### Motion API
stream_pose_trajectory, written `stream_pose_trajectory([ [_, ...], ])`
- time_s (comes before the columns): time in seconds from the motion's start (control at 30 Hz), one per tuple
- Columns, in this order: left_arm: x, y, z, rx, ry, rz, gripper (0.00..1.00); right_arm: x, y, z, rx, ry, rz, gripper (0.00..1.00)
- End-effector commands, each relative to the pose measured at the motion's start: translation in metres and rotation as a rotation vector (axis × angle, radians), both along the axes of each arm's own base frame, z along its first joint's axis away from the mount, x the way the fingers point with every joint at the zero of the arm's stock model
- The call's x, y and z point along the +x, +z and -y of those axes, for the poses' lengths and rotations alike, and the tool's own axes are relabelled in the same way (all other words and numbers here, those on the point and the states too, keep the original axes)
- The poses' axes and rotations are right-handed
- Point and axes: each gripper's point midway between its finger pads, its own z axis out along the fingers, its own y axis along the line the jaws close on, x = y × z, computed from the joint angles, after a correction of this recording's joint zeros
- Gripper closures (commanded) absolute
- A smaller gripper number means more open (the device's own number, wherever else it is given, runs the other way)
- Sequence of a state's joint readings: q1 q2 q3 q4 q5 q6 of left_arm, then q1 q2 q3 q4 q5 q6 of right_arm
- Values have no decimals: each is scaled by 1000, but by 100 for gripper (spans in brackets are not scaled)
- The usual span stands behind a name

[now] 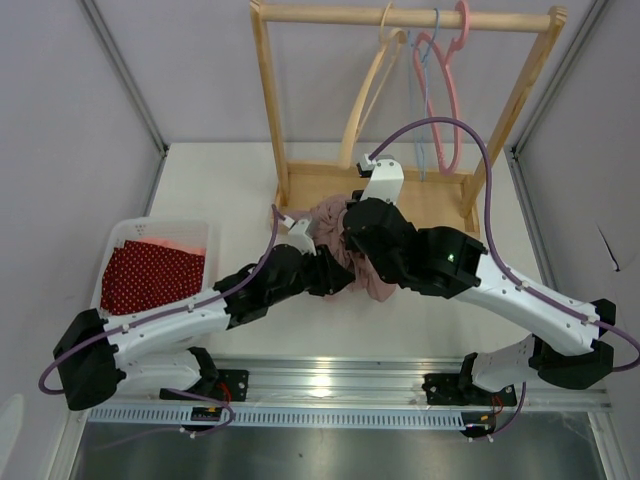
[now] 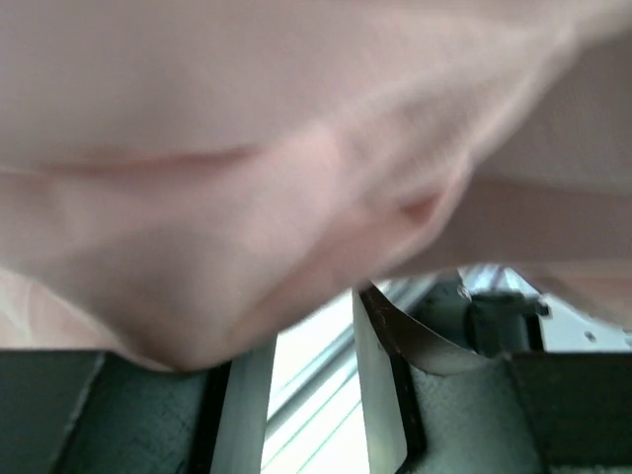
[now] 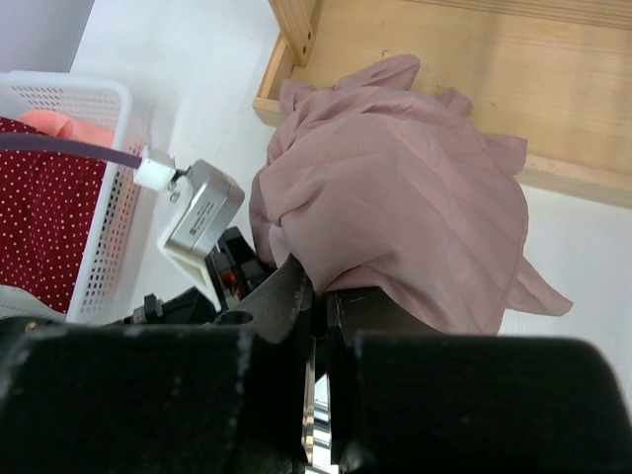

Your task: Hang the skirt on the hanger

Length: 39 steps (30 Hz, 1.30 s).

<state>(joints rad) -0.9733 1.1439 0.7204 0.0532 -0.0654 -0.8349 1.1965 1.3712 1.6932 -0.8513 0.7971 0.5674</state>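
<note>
From above, both arms meet over the skirt (image 1: 335, 222), which hangs bunched from the right gripper in front of the rack (image 1: 268, 110), with the wooden hanger (image 1: 365, 95) well above it.

On the left wrist, cloth fills our view. The left gripper (image 2: 314, 395) shows a gap between its fingers, but we cannot tell whether it grips.

On the right wrist, the right gripper (image 3: 318, 306) is pinched narrow on a fold.

We should find the waistband and spread it taut between both arms before lifting.

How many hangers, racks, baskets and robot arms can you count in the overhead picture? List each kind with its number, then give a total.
Hangers: 3, the beige hanger, the blue hanger, the pink hanger
Wooden rack: 1
White basket: 1
Robot arms: 2, the left arm, the right arm
Total: 7
</note>
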Motion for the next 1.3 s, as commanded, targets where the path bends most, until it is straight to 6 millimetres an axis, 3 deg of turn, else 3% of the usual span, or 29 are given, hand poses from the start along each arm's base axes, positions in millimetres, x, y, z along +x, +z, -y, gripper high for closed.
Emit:
stream_pose_trajectory([
  [0.0,-16,10,-1,-47,-5,-24,59,2,28,0,74,-19,47,100],
  [0.23,-25,-2,-11,-17,18,-62,51,4,30,-1,71,-21,52,100],
  [0.5,-14,-11,-19,-29,119,-79,48,3,35,0,79,-17,52,100],
  [0.87,8,8,-8,-103,176,-36,47,-1,38,3,85,-11,42,100],
  [1.27,21,8,-22,-130,247,-29,50,-2,38,7,85,-19,41,100],
])
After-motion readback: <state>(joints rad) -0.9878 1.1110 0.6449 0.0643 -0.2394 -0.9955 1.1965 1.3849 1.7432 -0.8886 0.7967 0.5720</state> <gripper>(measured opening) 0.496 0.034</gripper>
